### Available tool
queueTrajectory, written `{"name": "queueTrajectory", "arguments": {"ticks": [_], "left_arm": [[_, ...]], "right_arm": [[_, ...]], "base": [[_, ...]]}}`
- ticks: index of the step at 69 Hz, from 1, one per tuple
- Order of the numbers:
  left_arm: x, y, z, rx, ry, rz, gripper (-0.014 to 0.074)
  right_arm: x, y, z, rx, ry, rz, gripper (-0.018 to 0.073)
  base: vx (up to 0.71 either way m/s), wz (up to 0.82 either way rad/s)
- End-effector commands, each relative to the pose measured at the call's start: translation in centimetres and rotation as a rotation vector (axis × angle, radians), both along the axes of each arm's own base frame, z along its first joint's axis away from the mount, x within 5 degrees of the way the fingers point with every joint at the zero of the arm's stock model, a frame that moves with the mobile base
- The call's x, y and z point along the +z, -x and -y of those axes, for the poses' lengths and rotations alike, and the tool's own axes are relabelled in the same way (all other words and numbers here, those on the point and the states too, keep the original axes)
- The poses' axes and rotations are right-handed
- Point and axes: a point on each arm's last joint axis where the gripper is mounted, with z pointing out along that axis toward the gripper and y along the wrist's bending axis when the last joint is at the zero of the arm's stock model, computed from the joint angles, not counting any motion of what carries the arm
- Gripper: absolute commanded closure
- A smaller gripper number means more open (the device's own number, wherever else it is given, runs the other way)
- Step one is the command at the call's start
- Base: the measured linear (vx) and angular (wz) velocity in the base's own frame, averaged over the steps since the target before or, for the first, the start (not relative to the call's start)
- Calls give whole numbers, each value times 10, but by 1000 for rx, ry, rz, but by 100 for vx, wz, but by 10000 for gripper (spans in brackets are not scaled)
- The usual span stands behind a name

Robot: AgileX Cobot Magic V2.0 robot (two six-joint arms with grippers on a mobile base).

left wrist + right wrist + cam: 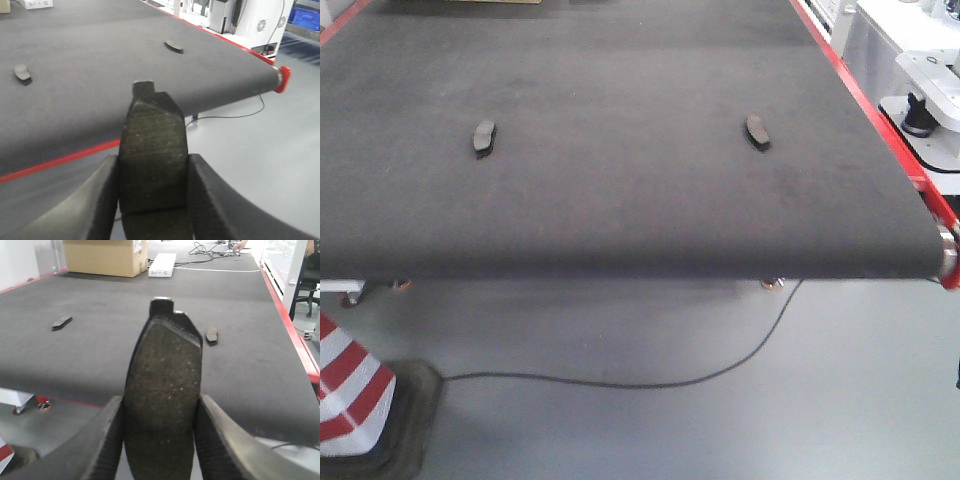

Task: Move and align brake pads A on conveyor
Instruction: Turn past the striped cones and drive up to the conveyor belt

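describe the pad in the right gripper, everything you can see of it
The pad is a dark, curved-oblong slab with a rough, speckled brown-black face and a small squared metal tab at its top end. It stands upright, on end, clamped at its lower half between the right gripper's ribbed black fingers, which press both long edges. It is held in the air short of the conveyor's near edge, touching nothing else. No centre groove shows on this face.

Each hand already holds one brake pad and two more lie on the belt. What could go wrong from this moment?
1. The left hand and the right hand grip their brake pads by the side edges only, so a pad might slip or twist on release.
2. The right pad on the conveyor lies at, the left at, angled differently; a newly placed pad could knock them further out of line.
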Motion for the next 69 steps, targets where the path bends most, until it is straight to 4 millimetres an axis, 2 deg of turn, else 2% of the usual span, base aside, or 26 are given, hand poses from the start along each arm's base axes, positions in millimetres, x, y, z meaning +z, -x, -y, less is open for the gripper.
{"name": "queueTrajectory", "arguments": {"ticks": [1,69], "left_arm": [[17,-1,2,-13,53,97,602],[17,-1,2,-13,53,97,602]], "right_arm": [[16,-1,2,-25,-19,107,564],[16,-1,2,-25,-19,107,564]], "base": [[38,0],[37,1]]}}
